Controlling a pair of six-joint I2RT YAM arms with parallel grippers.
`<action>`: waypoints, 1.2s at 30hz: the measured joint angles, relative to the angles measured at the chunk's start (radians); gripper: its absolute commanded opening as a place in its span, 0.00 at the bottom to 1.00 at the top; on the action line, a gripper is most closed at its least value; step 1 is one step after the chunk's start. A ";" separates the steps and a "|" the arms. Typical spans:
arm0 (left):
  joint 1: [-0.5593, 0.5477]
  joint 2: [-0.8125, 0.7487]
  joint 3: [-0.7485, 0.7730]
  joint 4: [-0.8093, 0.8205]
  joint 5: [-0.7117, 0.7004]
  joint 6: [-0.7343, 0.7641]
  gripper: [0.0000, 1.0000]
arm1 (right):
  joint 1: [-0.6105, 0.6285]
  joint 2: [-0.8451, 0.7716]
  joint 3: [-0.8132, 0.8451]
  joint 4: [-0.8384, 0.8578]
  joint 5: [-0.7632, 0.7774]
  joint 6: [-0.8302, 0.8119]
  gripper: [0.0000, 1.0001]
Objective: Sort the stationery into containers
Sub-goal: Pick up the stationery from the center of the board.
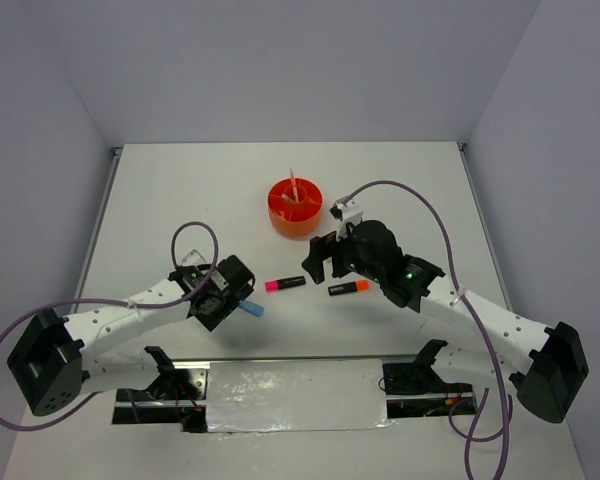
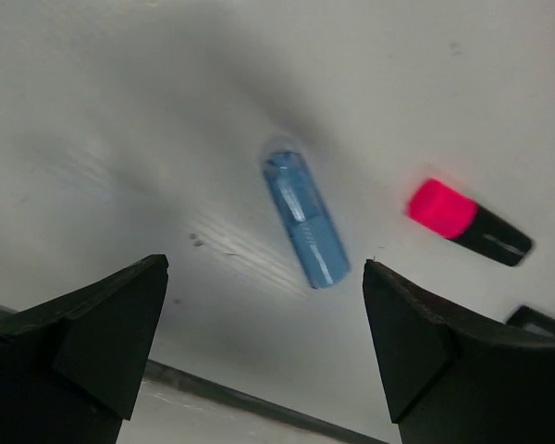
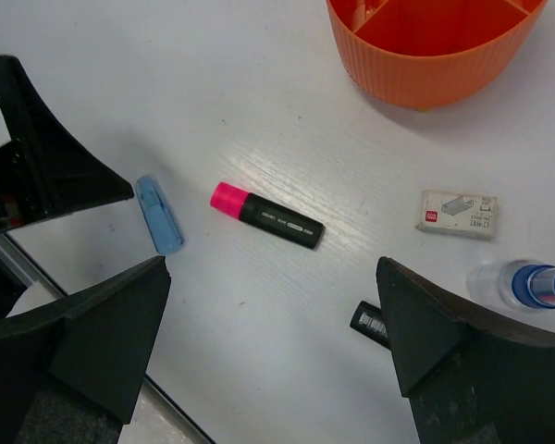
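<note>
A blue capsule (image 2: 305,219) lies flat on the white table, just ahead of my left gripper (image 2: 264,314), which is open and empty above it. The capsule also shows in the top view (image 1: 252,310) beside that gripper (image 1: 236,298). A black highlighter with a pink end (image 3: 266,215) lies mid-table (image 1: 285,284). My right gripper (image 3: 273,314) is open and empty above the table near it (image 1: 325,262). A black highlighter with an orange end (image 1: 348,288) lies partly under the right finger (image 3: 370,322). The round orange tub (image 1: 295,207) stands behind, with a thin pink pen (image 1: 292,185) upright in it.
In the right wrist view a small white box (image 3: 457,213) and a clear blue-capped bottle (image 3: 527,285) lie to the right, below the tub (image 3: 435,55). The table's near edge with a metal strip (image 1: 295,395) runs on the near side of both grippers.
</note>
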 measured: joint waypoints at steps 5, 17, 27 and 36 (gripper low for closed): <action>0.000 0.020 -0.066 -0.024 0.042 -0.081 0.97 | 0.000 0.030 0.000 0.008 -0.017 0.000 1.00; 0.003 0.269 0.034 -0.018 0.048 -0.127 0.96 | 0.000 0.051 -0.001 0.015 -0.060 -0.004 1.00; 0.009 0.345 0.116 -0.031 0.049 -0.134 0.93 | 0.000 0.025 -0.008 0.026 -0.082 -0.008 1.00; 0.057 0.397 0.119 -0.040 0.063 -0.123 0.69 | 0.000 -0.008 -0.024 0.044 -0.114 -0.010 1.00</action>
